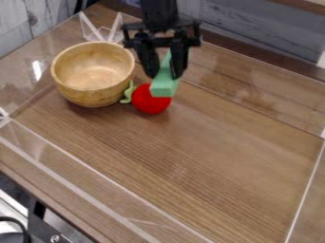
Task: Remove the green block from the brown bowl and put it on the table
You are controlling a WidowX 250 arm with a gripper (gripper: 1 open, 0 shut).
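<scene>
We see pincer [164, 68] pinching green block [165, 80], above red ball [152, 100], at 3 o'clock from brown bowl [93, 74], bowl now empty. We advise: shift toward bare desk [216, 161] at 5 o'clock, clear of ball, lower until block rests flat, then release.

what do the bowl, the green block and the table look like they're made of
The brown bowl looks like turned wood: pale tan inside, faint grain, thick matte rim. The green block, held in the gripper, looks like painted wood or plastic; its flat, even colour leaves that open. The table shows wood grain with a slight sheen, possibly laminate.
</scene>
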